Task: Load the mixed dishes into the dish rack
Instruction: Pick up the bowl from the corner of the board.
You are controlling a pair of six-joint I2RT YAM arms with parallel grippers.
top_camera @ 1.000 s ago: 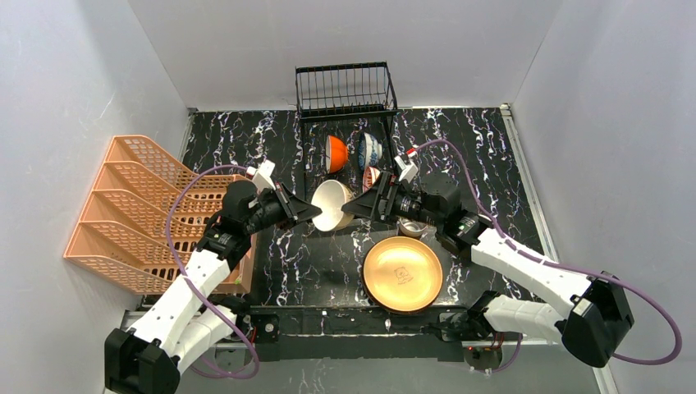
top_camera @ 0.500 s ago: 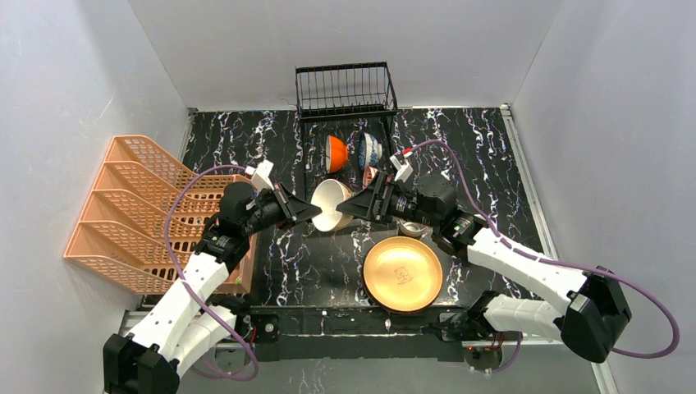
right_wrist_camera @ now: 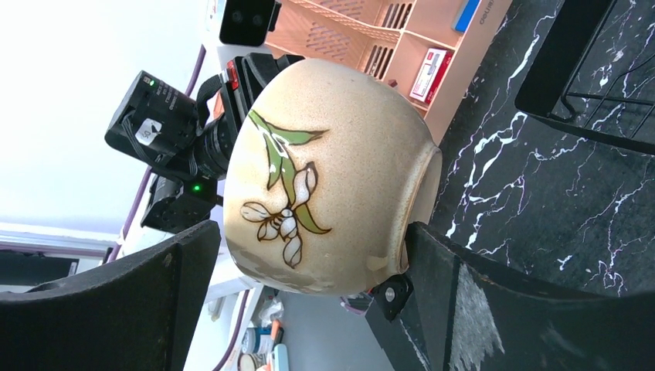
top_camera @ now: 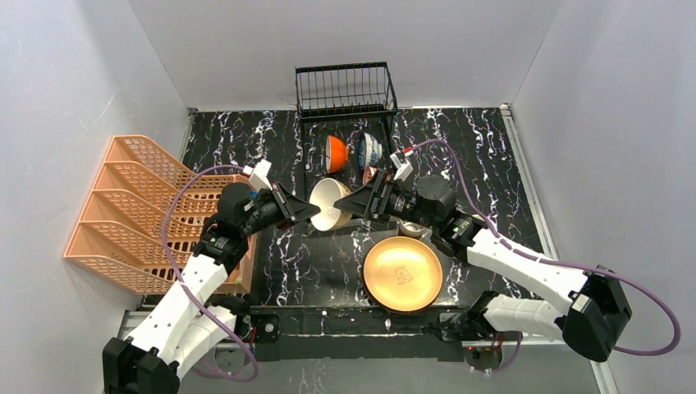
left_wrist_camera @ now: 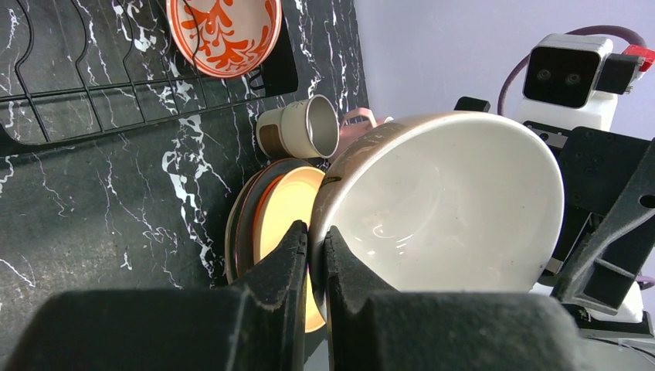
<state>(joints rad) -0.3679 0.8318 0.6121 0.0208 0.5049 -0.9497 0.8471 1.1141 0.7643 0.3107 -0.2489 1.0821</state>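
**A:** Reading from the left, what is each part doing?

**B:** The left gripper [top_camera: 310, 213] is pinching the rim of the cream bowl [top_camera: 331, 203], with its jaws closed on the wall. It is holding the bowl tipped on its side above the middle of the table, just near of the dish rack [top_camera: 345, 92]. The right gripper [top_camera: 349, 205] is reaching in from the right with its fingers fully spread, one on each side of the bowl's painted body. Whether the pads are touching it cannot be told.

**A:** What step is being shown?

**B:** It is probably a handover between the arms.

**A:** How is it done well?

**B:** The right fingers should be closing squarely across the widest part of the body, away from the curved foot where they could be slipping. The left jaws should be releasing only once that grip is firm. The bowl should then be travelling far, toward a free slot beside the three bowls already standing there, and staying above the yellow plate [top_camera: 402, 273] near and to the right.
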